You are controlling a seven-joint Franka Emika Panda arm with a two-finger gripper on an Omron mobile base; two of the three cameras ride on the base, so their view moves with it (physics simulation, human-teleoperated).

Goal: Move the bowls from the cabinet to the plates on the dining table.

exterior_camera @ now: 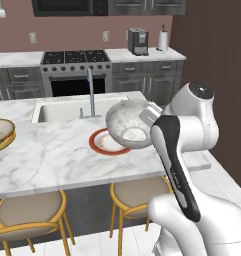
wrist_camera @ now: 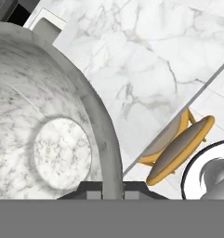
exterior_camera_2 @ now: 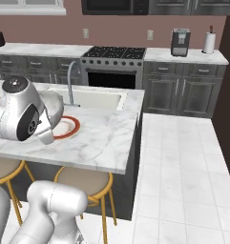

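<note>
My gripper (wrist_camera: 112,189) is shut on the rim of the grey-white marbled bowl (wrist_camera: 48,139). The bowl (exterior_camera: 127,124) hangs tilted, its inside turned toward the camera. It sits just above the right side of the red-orange rimmed plate (exterior_camera: 99,142) on the dining table (exterior_camera: 52,162). In the right base view the bowl (exterior_camera_2: 53,103) shows behind my arm, over the same plate (exterior_camera_2: 71,127). The cream bowl with a tan-brown rim (exterior_camera: 0,130) rests on a yellow-rimmed plate (exterior_camera: 7,143) at the table's far left.
A sink (exterior_camera: 62,111) with a tall tap (exterior_camera: 90,90) lies behind the plate. Stools (exterior_camera: 29,212) (exterior_camera: 137,192) stand under the table's near edge. A stove (exterior_camera: 76,70), a coffee machine (exterior_camera: 137,41) and a paper roll (exterior_camera: 163,40) line the back counter.
</note>
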